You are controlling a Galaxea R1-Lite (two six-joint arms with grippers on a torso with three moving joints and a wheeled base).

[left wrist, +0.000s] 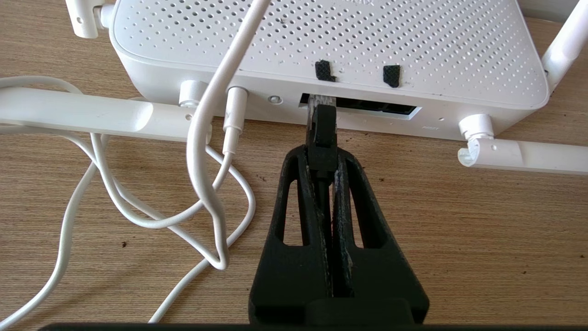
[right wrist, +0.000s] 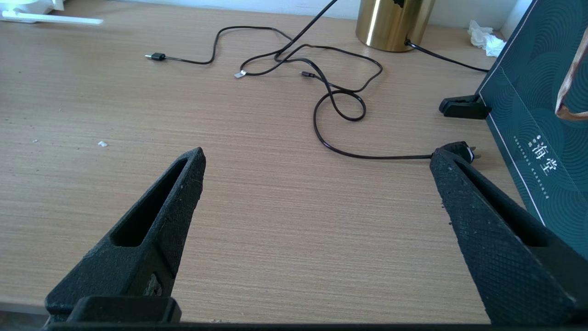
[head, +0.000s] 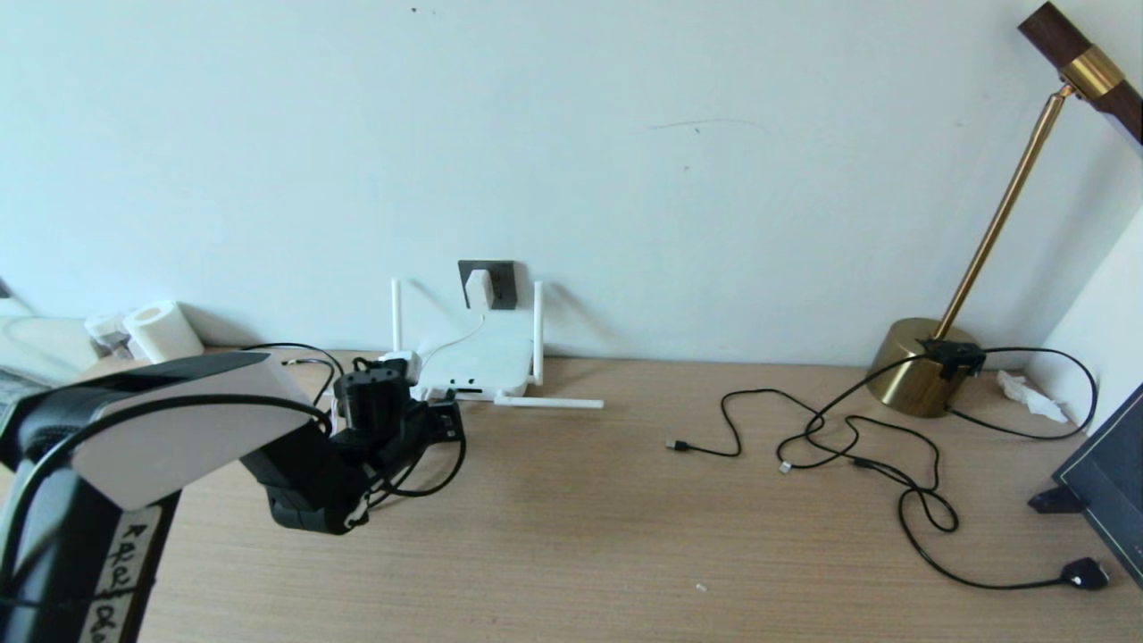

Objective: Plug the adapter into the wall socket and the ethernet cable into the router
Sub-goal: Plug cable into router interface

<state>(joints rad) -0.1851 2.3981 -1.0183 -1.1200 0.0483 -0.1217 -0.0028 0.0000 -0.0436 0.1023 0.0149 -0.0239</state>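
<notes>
Left wrist view: left gripper (left wrist: 323,158), jaws clamped on the ethernet cable (left wrist: 322,133) just behind its plug, keeping the clear tip level with the router (left wrist: 330,41) port directly ahead, tip at the opening. One adapter (head: 479,288) sits in one wall socket (head: 500,284). Right gripper (right wrist: 317,161) idle, jaws apart. Four antennas counted.
</notes>
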